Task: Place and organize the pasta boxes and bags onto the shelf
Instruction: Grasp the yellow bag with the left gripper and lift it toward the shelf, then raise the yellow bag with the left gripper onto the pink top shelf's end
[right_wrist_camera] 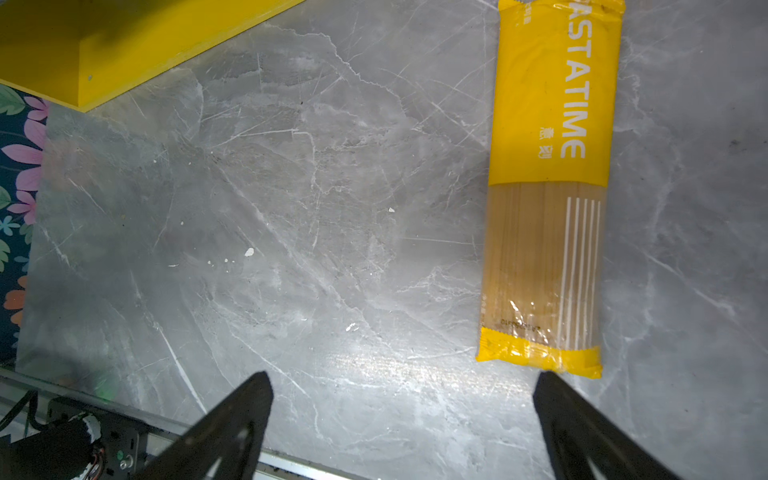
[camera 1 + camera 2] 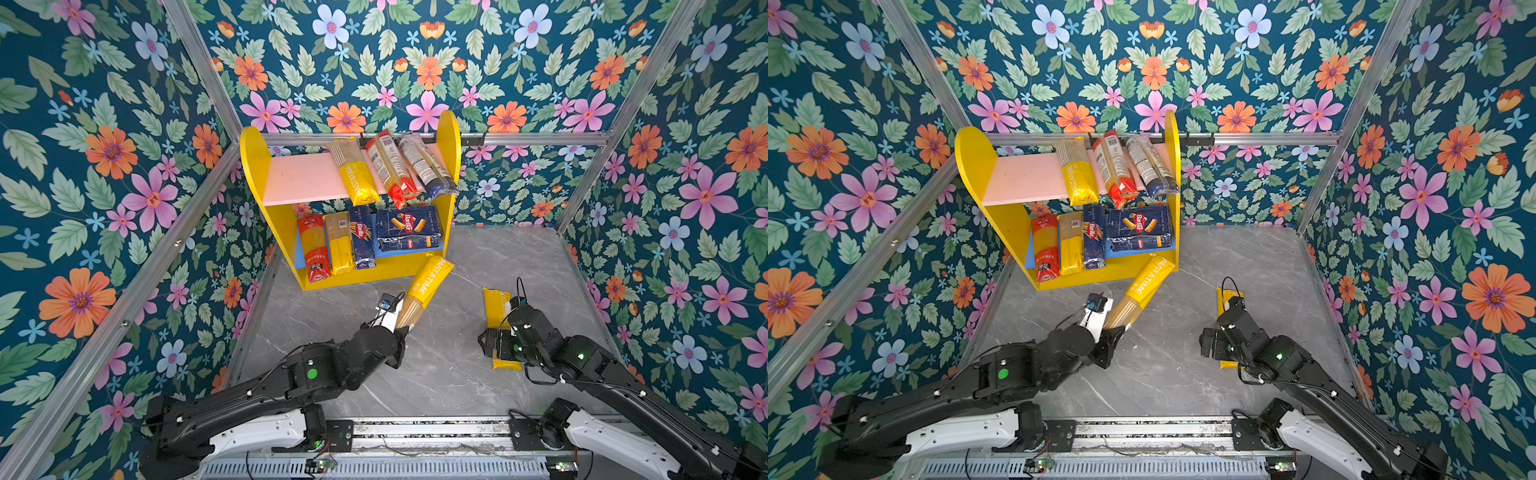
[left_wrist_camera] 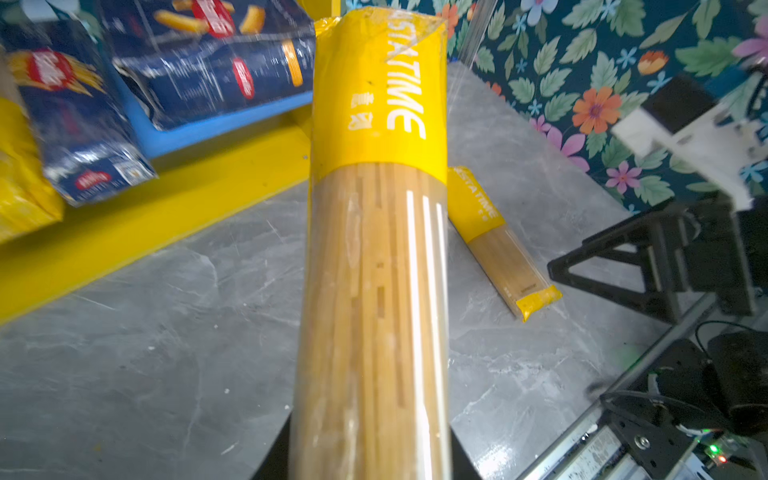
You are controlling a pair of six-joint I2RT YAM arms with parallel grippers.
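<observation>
Both top views overhead, facing shelf (image 2: 254,166), wrist views close

The shelf (image 2: 253,162) has yellow sides, a pink upper board (image 2: 303,178) and a blue lower board (image 3: 216,126); the table (image 2: 457,374) is grey, white-veined marble, and the wallpaper (image 2: 104,174) is teal with pink, orange and pale-blue flowers. The tilted bag (image 2: 426,282) and the bag on the table (image 1: 548,208) are yellow with white lettering above clear, white-striped film. The wide box (image 2: 409,228) and the narrow box (image 2: 361,237) are dark blue with red ovals.
</observation>
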